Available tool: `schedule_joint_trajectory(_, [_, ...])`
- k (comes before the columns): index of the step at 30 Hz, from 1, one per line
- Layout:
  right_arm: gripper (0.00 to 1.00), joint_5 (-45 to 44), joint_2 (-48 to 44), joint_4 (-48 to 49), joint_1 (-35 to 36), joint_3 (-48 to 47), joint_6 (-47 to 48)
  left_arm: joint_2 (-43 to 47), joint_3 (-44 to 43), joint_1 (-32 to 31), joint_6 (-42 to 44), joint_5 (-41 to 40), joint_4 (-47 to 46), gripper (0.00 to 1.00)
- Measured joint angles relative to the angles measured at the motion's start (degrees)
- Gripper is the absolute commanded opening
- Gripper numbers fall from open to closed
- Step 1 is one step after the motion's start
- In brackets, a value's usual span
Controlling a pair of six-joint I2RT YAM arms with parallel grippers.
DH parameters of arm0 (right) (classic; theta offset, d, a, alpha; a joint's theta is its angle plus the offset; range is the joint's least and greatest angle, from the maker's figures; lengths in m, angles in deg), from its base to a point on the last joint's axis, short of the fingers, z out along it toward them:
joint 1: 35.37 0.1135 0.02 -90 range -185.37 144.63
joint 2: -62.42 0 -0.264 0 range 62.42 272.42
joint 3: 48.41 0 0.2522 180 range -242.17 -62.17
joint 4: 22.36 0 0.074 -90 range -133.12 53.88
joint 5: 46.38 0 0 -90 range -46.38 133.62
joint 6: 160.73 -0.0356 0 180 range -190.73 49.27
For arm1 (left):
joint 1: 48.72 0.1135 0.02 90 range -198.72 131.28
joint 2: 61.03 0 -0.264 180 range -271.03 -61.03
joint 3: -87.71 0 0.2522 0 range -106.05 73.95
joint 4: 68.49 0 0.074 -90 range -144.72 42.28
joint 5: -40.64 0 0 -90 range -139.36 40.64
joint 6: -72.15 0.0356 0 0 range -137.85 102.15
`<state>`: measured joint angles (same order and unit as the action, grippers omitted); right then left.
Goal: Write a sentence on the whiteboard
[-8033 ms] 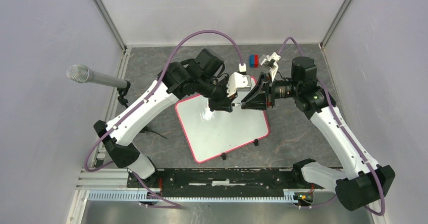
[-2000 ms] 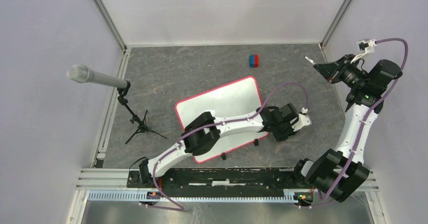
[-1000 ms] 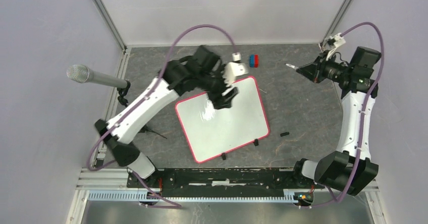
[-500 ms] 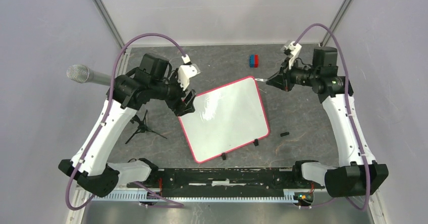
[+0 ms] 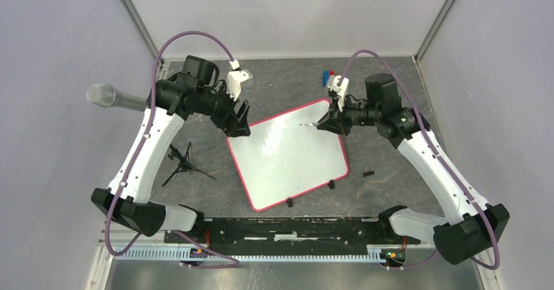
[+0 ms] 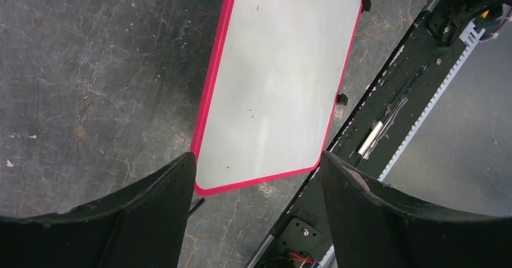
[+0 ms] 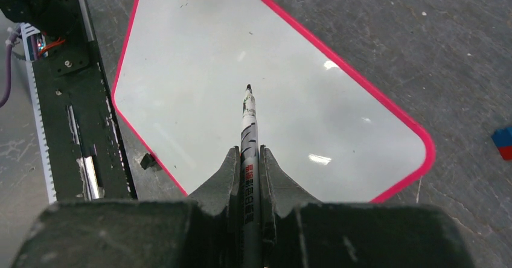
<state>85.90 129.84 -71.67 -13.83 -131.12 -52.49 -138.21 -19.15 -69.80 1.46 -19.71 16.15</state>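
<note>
The whiteboard (image 5: pixel 287 156) lies tilted on the dark table, glossy white with a red-pink rim. No sentence shows on it; the surface is blank. My right gripper (image 5: pixel 330 120) hangs over the board's far right corner, shut on a black-tipped marker (image 7: pixel 248 120). The marker's tip (image 5: pixel 302 125) points left over the white surface, and contact cannot be told. My left gripper (image 5: pixel 239 123) is open and empty above the board's far left corner. In the left wrist view the whiteboard (image 6: pixel 284 69) shows between the spread fingers of that gripper (image 6: pixel 258 159). The right wrist view shows the whiteboard (image 7: pixel 199 69) beneath the right gripper (image 7: pixel 249 153).
A small black cap (image 5: pixel 369 172) lies right of the board. Two black clips (image 5: pixel 331 184) sit on its near edge. A red-blue block (image 5: pixel 325 76) is at the back, partly behind the right arm. A microphone (image 5: pixel 104 95) on a tripod (image 5: pixel 183 162) stands at left. The black rail (image 5: pixel 281 228) runs along the near edge.
The right gripper has carried the marker leftward, from beside the board's far right corner to over it. The left gripper has moved leftward and opened wide.
</note>
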Motion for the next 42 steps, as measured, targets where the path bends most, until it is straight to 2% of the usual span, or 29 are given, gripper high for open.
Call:
schedule_joint_trajectory(11, [0.00, -3.8, -0.1, 2.3, 9.1, 2.3, 1.9, -6.6, -4.7, 2.0, -0.1, 1.0, 0.9, 0.82])
schedule_joint_trajectory(18, [0.00, -6.8, 1.3, 2.2, 14.1, 2.3, 3.8, -8.9, -7.5, 3.9, -0.9, 1.0, 1.3, 0.88])
schedule_joint_trajectory(26, [0.00, -10.0, 4.5, 0.6, 18.3, -1.6, 5.8, -11.5, -8.6, 5.6, -0.9, 1.5, 1.9, 0.87])
schedule_joint_trajectory(34, [0.00, -10.9, 7.7, 1.4, 22.8, -7.8, 6.1, -15.1, -14.1, 6.8, -1.0, 4.1, 2.8, 0.79])
schedule_joint_trajectory(42, [0.00, -11.2, 10.3, 0.7, 25.5, -9.5, 6.7, -19.1, -14.2, 6.8, -0.9, 11.6, 4.3, 0.66])
